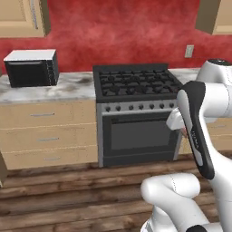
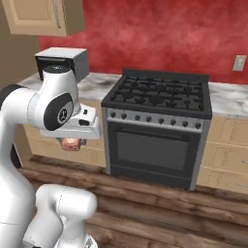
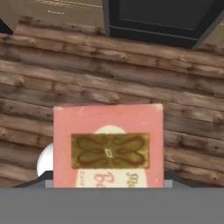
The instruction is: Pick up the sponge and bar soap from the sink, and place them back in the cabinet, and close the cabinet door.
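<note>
One object is carried in the gripper [image 2: 71, 143]: the bar soap [image 3: 108, 146], a flat pinkish-red block with a brown ornamental label on its face. In the hand view it is seen close to the camera, held above the wooden plank floor [image 3: 109, 70], with the dark lower edge of the stove [image 3: 157, 22] at the top of that view. The fingers themselves show at the left and right sides of the block there, and the soap is plainly clamped between them, since it hangs in the air under the hand. In the right base view the bar soap is glimpsed as a small reddish piece just beneath the white wrist, to the left of the stove [image 2: 157, 131] and in front of the tan drawers [image 2: 94, 145]. In the left base view only a sliver of reddish colour is made out beside the forearm, at the hand [image 1: 181, 129], and the fingers cannot be told apart there.

Beyond the arm, a black gas stove [image 1: 136, 113] with a row of knobs is set into a marbled counter [image 1: 45, 90]. A microwave [image 1: 31, 68] is placed on the counter to the left of the stove. Tan wall cabinets [image 1: 22, 18] are hung against the red wall [image 1: 122, 31], and a socket [image 1: 189, 50] is mounted on that wall.
</note>
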Robot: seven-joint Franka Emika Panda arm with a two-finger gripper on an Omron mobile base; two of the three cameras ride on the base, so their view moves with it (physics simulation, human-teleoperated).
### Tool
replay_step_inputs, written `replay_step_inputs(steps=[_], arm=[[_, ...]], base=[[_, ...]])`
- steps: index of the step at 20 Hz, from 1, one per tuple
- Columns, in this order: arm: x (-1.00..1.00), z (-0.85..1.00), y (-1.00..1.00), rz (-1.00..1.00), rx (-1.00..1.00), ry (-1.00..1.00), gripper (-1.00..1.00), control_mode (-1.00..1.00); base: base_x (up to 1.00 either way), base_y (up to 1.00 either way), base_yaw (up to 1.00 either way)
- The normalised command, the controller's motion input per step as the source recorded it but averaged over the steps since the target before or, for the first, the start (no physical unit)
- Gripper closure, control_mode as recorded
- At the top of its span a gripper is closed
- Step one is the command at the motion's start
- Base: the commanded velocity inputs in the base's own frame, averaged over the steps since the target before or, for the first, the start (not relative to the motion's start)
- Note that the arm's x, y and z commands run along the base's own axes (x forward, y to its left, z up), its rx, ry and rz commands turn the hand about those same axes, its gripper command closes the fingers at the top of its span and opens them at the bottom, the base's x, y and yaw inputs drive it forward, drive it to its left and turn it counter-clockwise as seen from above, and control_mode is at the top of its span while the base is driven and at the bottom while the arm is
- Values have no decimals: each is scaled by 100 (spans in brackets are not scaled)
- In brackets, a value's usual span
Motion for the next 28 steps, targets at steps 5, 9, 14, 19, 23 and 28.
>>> replay_step_inputs(steps=[5,9,14,19,23,28], arm=[[0,0,0,0,0,0,100,100],[0,0,0,0,0,0,100,100],[0,0,0,0,0,0,100,100],[0,0,0,0,0,0,100,100],[0,0,0,0,0,0,100,100],[0,0,0,0,0,0,100,100]], base=[[27,-29,-25],[26,-51,-17],[9,-75,-3],[9,-81,-1],[14,-81,0],[24,-68,0]])
